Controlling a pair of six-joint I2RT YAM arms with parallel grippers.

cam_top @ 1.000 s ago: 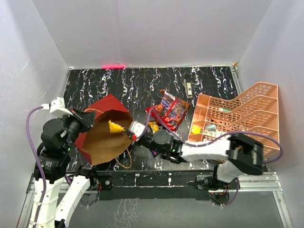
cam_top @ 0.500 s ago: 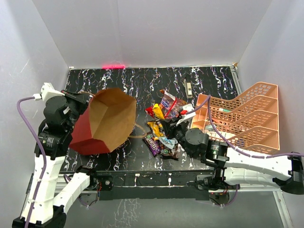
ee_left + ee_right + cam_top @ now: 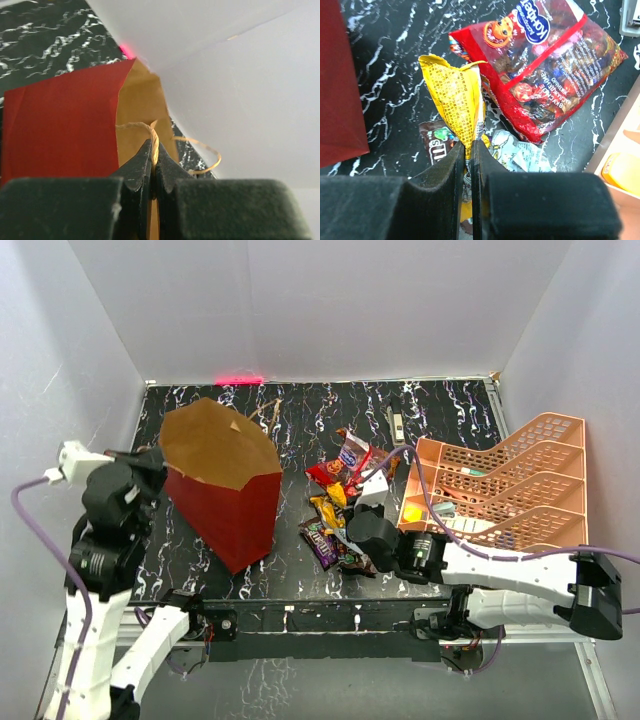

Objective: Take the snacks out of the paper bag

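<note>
Between the fingers of the left hand (image 3: 153,152) sits the tan cord handle of the paper bag (image 3: 228,508). The fingers are closed on it. Beyond the fingertips, the bag's red outer wall spreads away over the bench (image 3: 300,410). In the top view the bag stands mouth-up, with the kraft interior exposed. Whether its base touches the bench cannot be told.

The right hand (image 3: 468,150) is closed on the lower end of a yellow packet (image 3: 454,97), which stands up ahead of the fingertips. The hand is well apart from the paper bag. Only the bag's red wall shows, at the left edge of the right wrist view.

Snack positions relative to the right hand:
- The red candy bag (image 3: 547,75) lies flat on the bench, ahead of the fingertips and to the right in the wrist view.
- The brown M&M's packet (image 3: 435,144) lies just beside the fingertips on the bag side, partly under the yellow packet.
- The crumpled pale wrapper (image 3: 520,156) lies just beside the fingertips on the opposite side.
- The purple packet (image 3: 320,540) lies near the hand, on its bag side.

All of these snacks lie outside the bag. A peach lattice tray (image 3: 520,480) stands beyond the right hand, away from the bag.
</note>
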